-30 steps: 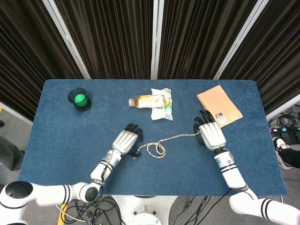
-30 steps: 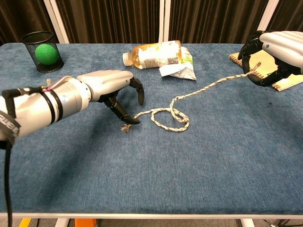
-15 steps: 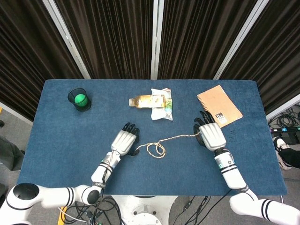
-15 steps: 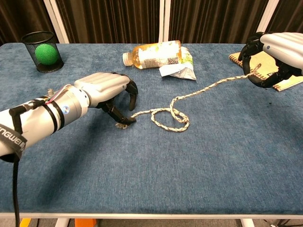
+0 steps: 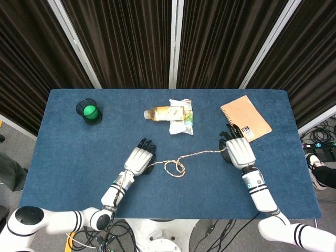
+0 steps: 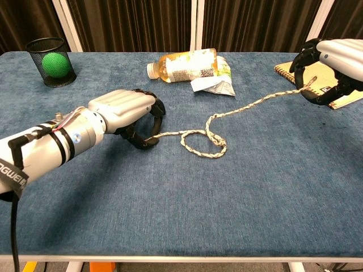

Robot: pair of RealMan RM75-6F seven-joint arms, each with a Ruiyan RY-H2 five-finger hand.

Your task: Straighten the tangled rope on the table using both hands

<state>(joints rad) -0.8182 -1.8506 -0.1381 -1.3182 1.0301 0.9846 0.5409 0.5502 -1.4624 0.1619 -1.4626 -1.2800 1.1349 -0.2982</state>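
A beige braided rope (image 5: 195, 155) (image 6: 249, 104) runs across the blue table (image 5: 68, 142), with a loose loop (image 5: 175, 168) (image 6: 203, 142) near its left end. My left hand (image 5: 139, 158) (image 6: 126, 110) has its fingers curled around the rope's left end (image 6: 154, 136), low on the cloth. My right hand (image 5: 239, 151) (image 6: 332, 63) pinches the right end (image 6: 303, 86), lifted slightly above the table beside the notebook. Between the hands the rope makes a loop.
A brown spiral notebook (image 5: 245, 118) (image 6: 317, 85) lies just behind my right hand. A tea bottle (image 5: 164, 112) (image 6: 182, 65) and a snack packet (image 5: 182, 122) (image 6: 214, 84) lie at the back centre. A black mesh cup (image 5: 89, 111) (image 6: 51, 61) holding a green ball stands back left.
My left hand closed its fingers on the rope's left end and drew slightly left. My right hand shifted a little right, still holding its end; the loop tightened somewhat.
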